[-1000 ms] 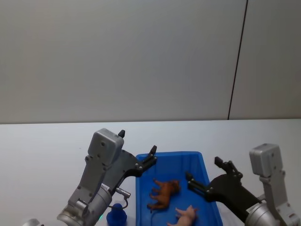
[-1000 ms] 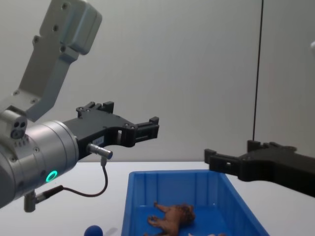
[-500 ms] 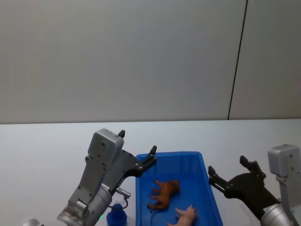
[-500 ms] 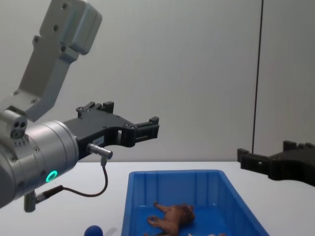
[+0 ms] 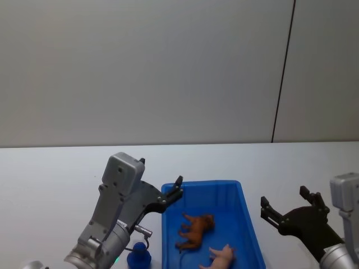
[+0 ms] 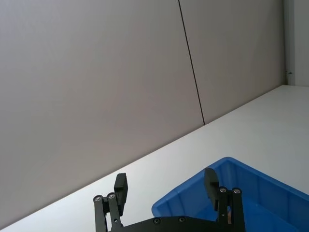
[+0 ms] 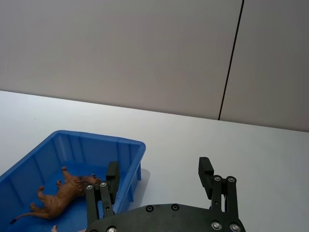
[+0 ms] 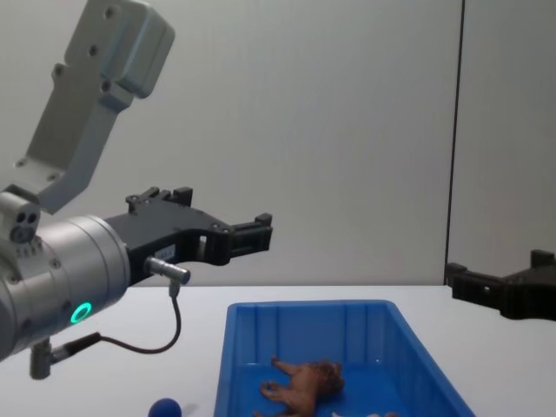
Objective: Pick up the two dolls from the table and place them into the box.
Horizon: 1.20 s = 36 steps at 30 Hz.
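Head view: I see the blue box (image 5: 202, 184) on the white worktop (image 5: 50, 174). The brown shaggy animal (image 5: 195, 228) lies on its floor, and the pale pink pig (image 5: 222, 256) is just nearer to me, both inside the walls. The rounded blue toy (image 5: 138, 259) sits on the worktop just outside the box's left wall, beneath my left arm. The left gripper (image 5: 161, 172) hangs raised over the box's far left corner. In the left wrist view its jaws stand wide apart with nothing between them. The right gripper (image 5: 284, 197) is off to the right of the box, over bare worktop and clear of the rim, its jaws likewise spread and empty.
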### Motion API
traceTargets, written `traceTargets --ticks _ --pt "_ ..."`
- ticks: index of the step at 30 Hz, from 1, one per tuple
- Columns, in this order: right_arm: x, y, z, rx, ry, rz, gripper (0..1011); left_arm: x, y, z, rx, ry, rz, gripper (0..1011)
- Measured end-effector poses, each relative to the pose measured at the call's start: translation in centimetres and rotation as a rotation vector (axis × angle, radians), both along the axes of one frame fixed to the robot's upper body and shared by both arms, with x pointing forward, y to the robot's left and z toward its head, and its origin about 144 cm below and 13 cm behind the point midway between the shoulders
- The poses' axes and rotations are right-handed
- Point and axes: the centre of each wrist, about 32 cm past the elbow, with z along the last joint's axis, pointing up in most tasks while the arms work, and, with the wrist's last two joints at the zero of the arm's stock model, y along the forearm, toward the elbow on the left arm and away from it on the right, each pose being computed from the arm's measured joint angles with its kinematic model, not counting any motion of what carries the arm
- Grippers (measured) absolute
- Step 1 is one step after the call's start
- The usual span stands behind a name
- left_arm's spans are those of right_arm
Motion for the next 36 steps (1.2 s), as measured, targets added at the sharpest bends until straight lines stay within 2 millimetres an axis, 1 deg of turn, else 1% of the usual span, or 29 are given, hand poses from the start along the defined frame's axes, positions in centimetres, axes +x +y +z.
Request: traceTargets --ticks 10,20,28,36 --pt "-0.1 -0.1 0.0 -0.003 0.001 -0.016 1001 -0.5 0.6 0.5 0.006 0.066 0.021 1001" --pt "-0.1 -0.2 0.0 -0.003 0.000 -0.023 1001 -1.1 1.8 0.8 0.024 0.164 0.037 1001" --pt "-0.2 -0.2 0.0 -0.004 0.000 -0.026 1001 -1.3 2.7 0.7 0.040 0.226 0.038 1001" --pt "-0.2 -0.3 0.0 -0.004 0.000 -0.028 1001 -1.5 3.5 0.1 0.046 0.294 0.030 1001"
